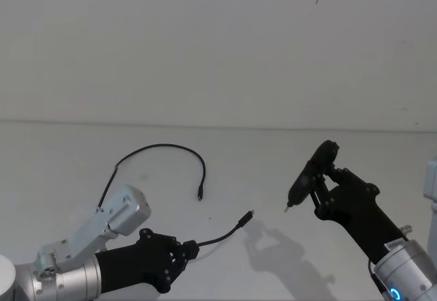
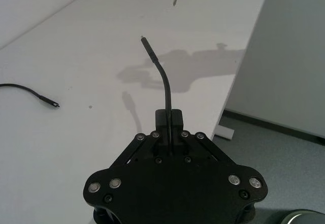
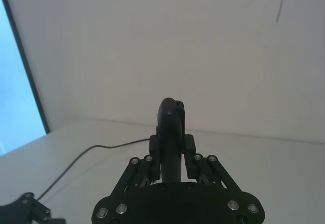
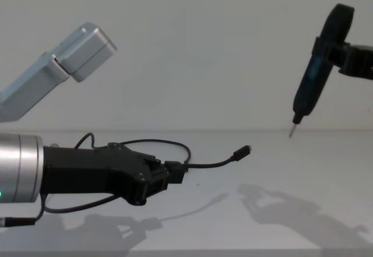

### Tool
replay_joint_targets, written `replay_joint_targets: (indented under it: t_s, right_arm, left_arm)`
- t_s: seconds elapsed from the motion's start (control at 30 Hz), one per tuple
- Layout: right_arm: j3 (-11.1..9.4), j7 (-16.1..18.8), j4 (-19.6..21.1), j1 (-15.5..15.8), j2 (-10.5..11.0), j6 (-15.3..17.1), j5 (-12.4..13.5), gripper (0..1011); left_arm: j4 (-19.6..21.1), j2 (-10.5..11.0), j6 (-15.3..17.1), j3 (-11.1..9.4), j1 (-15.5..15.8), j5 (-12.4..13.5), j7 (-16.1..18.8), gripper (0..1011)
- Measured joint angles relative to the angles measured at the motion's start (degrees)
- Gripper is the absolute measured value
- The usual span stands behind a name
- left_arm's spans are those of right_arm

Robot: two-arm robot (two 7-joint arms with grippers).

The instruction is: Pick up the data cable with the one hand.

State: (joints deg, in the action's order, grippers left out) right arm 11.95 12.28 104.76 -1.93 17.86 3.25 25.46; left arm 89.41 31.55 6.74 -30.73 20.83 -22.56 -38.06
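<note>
Left black claw (image 1: 189,250) pinches thin black data cable (image 2: 166,89) — part hidden behind arm (image 1: 68,274); right claw (image 1: 322,188) grips black pen-shaped tool (image 4: 308,85)

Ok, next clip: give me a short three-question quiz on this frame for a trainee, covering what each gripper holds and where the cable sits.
1. True or false: the left gripper is shut on the data cable.
2. Multiple choice: the right gripper holds A) a pen-shaped tool, B) the cable's other plug, C) nothing.
3. Short answer: does the plug end sticking out past the left gripper touch the table?
Key: 1 true. 2 A. 3 no, it hangs above the table, with its shadow below.
</note>
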Motion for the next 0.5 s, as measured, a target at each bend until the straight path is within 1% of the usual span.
replay_joint_targets:
  t_s: [0.3, 0.5]
  right_arm:
    - [0.6, 1.6, 0.3, -0.7, 0.1, 0.1, 1.5, 269]
    - [1.4, 2.9, -0.7, -1.3, 0.4, -0.1, 2.3, 269]
  left_arm:
    - [0.1, 0.0, 0.0, 0.0, 0.0, 0.0, 0.1, 43]
    - [0.1, 0.1, 0.0, 0.0, -0.1, 0.0, 0.1, 43]
